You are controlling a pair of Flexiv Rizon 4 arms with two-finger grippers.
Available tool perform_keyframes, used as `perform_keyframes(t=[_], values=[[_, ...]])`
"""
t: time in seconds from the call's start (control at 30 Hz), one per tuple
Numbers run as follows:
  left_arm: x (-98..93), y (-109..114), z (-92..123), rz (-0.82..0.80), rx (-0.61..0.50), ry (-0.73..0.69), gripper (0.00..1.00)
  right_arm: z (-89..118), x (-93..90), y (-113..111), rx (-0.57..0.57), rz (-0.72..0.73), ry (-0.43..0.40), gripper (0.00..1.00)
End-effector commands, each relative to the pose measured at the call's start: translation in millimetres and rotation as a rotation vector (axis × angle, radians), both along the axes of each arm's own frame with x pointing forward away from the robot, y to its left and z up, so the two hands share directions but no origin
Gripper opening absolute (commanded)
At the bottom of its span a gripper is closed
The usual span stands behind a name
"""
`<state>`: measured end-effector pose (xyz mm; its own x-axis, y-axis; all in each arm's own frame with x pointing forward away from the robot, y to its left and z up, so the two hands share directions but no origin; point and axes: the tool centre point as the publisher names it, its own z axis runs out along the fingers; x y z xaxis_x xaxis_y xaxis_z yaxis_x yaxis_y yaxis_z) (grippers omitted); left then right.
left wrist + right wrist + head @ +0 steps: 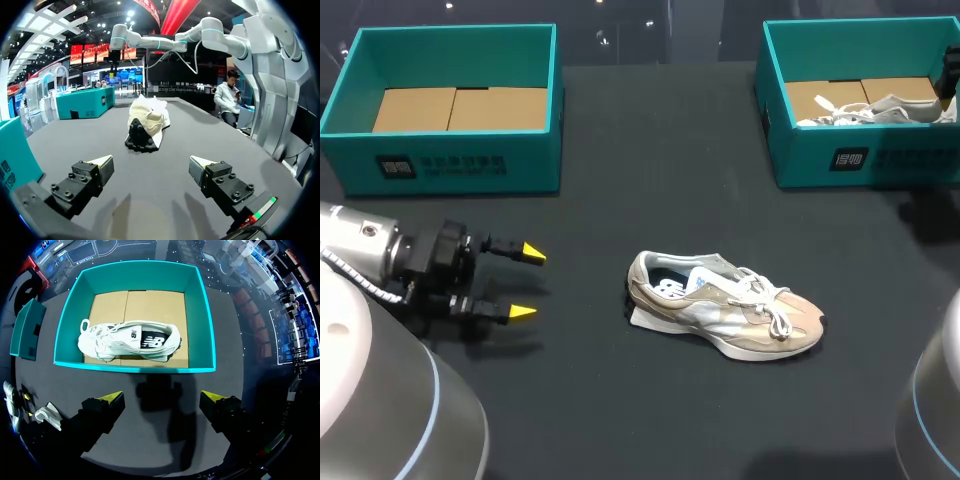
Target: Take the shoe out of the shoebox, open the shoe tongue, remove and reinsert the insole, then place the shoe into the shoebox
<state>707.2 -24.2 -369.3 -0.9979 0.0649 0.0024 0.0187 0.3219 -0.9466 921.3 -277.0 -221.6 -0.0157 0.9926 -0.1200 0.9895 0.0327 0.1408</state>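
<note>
Beige shoe is out of the box and stands on its sole mid-desk. Its toe points to my right side and its heel toward my left arm. The laces are loose over the tongue. A dark insole with white print shows in the opening.

Left jaws are open and hold nothing. The yellow fingertips are level with the shoe's heel and well apart from it. In the left wrist view the shoe sits straight ahead of the open fingers, heel-on, with bare desk between.

The left shoebox is behind the shoe on its heel side, well apart. Only the cardboard floor shows inside it.

The right shoebox is behind the shoe on its toe side, also well apart. A white shoe stands on its sole in it.

Right jaws are far from the beige shoe, past its toe side. They are open and empty, high over the desk just short of that box's near wall. In the right wrist view the white shoe lies across the cardboard floor.
</note>
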Motion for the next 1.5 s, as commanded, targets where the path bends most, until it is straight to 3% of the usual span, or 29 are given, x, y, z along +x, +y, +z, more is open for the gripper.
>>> perform_keyframes(t=[0.03, 0.73, 1.5], values=[[8.8, -5.4, -9.4, -0.008, -0.012, 0.002, 1.00, -0.2, -1.0, 0.0, -0.001, 0.000, -0.002, 1.00], [23.5, -44.7, -20.6, -0.012, -0.011, -0.012, 1.00, -0.2, -1.0, 0.0, -0.001, 0.000, -0.002, 1.00], [34.3, -108.7, -32.9, -0.104, -0.010, -0.025, 1.00, -0.2, -1.0, 0.0, -0.001, 0.000, -0.002, 1.00]])
